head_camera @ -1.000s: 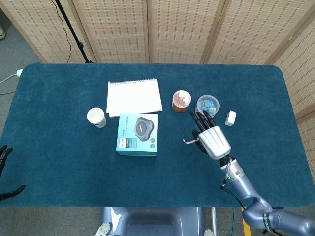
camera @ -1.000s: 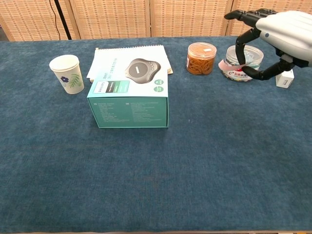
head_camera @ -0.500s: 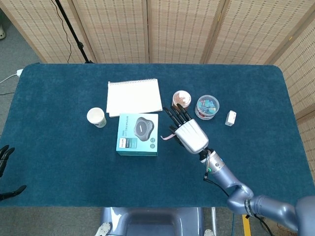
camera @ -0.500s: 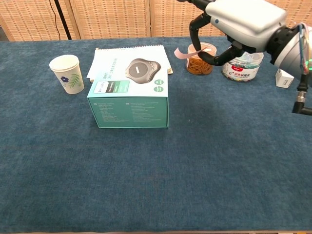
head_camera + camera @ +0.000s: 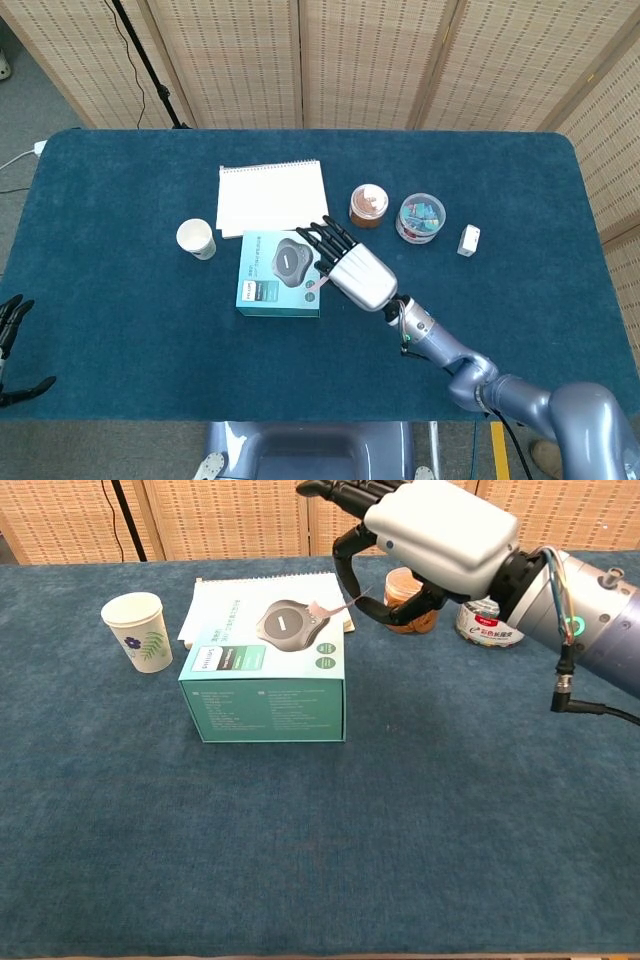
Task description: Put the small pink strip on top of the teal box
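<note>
since half a second ago the right hand (image 5: 352, 272) has swung from beside the orange-filled jar (image 5: 368, 205) toward 9 o'clock, now over the right edge of the teal box (image 5: 280, 273); a second ago it was still down by the clip jar (image 5: 421, 217). hand pose: white back of the hand up, dark fingers (image 5: 322, 240) fanned and pointing toward 10–11 o'clock across the box top, forearm trailing off toward 4 o'clock to the table's near edge. in the chest view the right hand (image 5: 420, 542) hangs above the box with thumb and a finger curled down and pinching the small pink strip (image 5: 328, 608). strip sits just over the box lid, near the printed grey disc; cannot tell whether it touches the lid. in the head view the strip (image 5: 311, 284) shows only as a pale sliver at the hand's 9 o'clock side. left hand (image 5: 12, 345) at the far left edge of the head view, low, off the table; dark fingers spread, holding nothing. spiral notepad (image 5: 272, 197) lies at 12 o'clock of the box, paper cup (image 5: 196, 239) at its 10 o'clock, small white block (image 5: 469, 240) at 3 o'clock of the clip jar. blue table cloth (image 5: 120, 300) under all.
</note>
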### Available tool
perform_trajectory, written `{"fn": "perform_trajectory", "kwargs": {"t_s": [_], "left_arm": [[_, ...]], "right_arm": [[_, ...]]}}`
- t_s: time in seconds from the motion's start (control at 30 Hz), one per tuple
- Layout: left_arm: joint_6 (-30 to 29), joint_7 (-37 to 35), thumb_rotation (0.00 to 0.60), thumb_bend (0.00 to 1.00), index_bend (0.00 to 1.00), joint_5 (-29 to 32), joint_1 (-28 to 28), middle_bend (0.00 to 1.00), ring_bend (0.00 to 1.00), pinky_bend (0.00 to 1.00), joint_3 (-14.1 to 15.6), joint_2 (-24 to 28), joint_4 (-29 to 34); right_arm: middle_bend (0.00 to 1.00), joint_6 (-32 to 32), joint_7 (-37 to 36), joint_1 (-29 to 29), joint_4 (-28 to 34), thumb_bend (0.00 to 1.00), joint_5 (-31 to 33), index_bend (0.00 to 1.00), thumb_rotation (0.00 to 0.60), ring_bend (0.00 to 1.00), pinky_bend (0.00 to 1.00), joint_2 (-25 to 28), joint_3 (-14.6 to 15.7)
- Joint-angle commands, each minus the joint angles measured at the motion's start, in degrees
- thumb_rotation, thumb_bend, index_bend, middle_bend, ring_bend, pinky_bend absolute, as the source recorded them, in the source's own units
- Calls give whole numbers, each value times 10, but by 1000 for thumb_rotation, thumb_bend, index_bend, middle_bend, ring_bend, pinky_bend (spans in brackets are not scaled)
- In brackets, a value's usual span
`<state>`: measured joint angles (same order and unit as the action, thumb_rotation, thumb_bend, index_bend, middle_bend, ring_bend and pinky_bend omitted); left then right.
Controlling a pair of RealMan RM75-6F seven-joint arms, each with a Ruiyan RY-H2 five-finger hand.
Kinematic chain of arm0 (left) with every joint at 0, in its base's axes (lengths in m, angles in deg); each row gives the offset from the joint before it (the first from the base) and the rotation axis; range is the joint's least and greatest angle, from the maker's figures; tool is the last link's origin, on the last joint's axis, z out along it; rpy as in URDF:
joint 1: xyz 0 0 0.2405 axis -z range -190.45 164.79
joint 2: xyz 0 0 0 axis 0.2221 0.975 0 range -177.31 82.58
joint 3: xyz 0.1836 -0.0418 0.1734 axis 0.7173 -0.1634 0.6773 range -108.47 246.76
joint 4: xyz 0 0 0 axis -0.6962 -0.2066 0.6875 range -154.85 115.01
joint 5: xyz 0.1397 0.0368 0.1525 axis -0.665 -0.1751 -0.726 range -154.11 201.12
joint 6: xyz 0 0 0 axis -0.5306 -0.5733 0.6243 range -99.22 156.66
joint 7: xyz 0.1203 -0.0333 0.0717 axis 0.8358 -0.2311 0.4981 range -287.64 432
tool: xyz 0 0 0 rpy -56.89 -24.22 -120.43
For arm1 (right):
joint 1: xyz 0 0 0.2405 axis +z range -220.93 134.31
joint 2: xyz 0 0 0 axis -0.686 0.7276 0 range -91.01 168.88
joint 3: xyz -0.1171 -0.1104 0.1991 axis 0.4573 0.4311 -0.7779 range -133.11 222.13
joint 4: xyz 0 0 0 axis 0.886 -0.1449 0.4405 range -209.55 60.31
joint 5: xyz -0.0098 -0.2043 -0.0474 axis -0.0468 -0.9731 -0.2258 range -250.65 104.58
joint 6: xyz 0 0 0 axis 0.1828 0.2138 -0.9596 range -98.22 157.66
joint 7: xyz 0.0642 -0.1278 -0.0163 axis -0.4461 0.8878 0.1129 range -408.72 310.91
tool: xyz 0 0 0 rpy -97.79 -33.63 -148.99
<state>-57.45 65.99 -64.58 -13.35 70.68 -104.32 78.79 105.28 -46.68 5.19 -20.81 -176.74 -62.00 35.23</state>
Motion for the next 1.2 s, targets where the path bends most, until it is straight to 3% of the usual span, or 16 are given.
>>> {"fn": "perform_trajectory", "kwargs": {"t_s": [0.03, 1.0, 1.1, 1.2], "left_arm": [[1, 1, 600, 54, 0, 1, 0, 0, 0, 0, 0, 0, 1], [-3, -14, 600, 54, 0, -3, -1, 0, 0, 0, 3, 4, -3], [-2, -15, 600, 54, 0, -4, 0, 0, 0, 0, 3, 4, -3], [-2, -14, 600, 54, 0, -4, 0, 0, 0, 0, 3, 4, -3]], "right_arm": [[0, 36, -14, 26, -72, 596, -33, 633, 600, 0, 0, -42, 21], [0, 61, 92, 71, -210, 598, -40, 628, 600, 0, 0, -107, 65], [0, 70, 93, 72, -215, 598, -39, 597, 600, 0, 0, -110, 67], [0, 74, 94, 74, -215, 600, -35, 471, 600, 0, 0, -111, 68]]}}
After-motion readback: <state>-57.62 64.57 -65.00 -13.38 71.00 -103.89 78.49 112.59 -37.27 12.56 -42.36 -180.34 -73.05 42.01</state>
